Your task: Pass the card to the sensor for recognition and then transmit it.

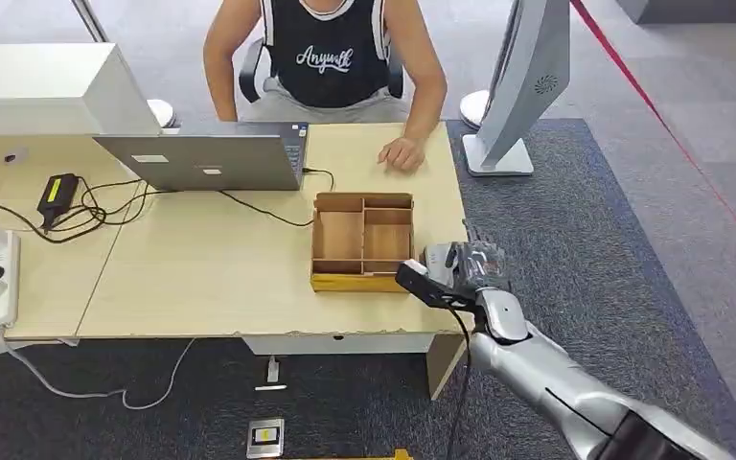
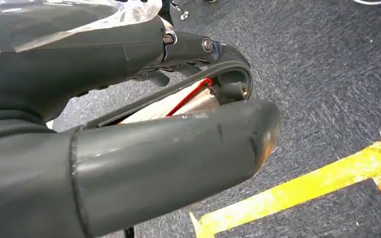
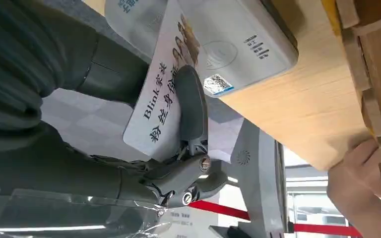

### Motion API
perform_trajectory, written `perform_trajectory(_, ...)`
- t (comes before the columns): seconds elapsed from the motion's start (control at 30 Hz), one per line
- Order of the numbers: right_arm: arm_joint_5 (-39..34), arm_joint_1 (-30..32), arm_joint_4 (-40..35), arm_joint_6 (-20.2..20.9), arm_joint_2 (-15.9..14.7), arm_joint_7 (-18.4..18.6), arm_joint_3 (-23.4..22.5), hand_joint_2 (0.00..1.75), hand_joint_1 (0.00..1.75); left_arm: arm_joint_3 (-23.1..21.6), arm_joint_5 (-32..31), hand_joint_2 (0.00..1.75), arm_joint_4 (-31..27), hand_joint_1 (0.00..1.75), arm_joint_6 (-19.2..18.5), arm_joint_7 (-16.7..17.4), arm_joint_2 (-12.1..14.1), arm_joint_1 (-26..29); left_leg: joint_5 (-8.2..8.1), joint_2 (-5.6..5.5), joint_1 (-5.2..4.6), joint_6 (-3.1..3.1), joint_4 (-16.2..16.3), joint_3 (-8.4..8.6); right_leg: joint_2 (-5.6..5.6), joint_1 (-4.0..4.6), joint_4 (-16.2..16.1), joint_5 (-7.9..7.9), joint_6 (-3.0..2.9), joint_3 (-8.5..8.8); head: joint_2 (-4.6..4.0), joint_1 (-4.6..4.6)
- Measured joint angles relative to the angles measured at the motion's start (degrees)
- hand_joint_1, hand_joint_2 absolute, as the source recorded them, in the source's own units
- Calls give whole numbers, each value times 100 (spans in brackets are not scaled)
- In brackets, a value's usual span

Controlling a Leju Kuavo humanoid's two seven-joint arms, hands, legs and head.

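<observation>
Right wrist view gave what the head view could not: the right hand [image 3: 178, 148] pinched a white printed card [image 3: 161, 106] between thumb and a dark finger, its far end lying over the pale grey card sensor [image 3: 228, 44] at the desk's edge. Card text read "Blink" above Chinese characters (partly covered by the finger); the sensor bore a small sticker, too fine to read.

Head view showed the right hand [image 1: 465, 264] at the light wooden desk [image 1: 201, 278] beside a brown wooden compartment tray [image 1: 362, 240]; card itself not discernible there. A seated person's shirt read "Anywlk" or similar.

Left wrist view showed the left hand [image 2: 144, 114] over dark carpet and yellow floor tape [image 2: 297, 193], fingers curled in; whether it held anything, couldn't tell.
</observation>
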Motion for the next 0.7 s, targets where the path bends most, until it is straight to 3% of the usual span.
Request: perform_trajectory(0.7,-157,134,52,-326,11,-87,-59,175,175,0,-4,0,0,0,-9,41,7,1,1,1,0,0,0,2,0,0,0,1,-1,3,-2,0)
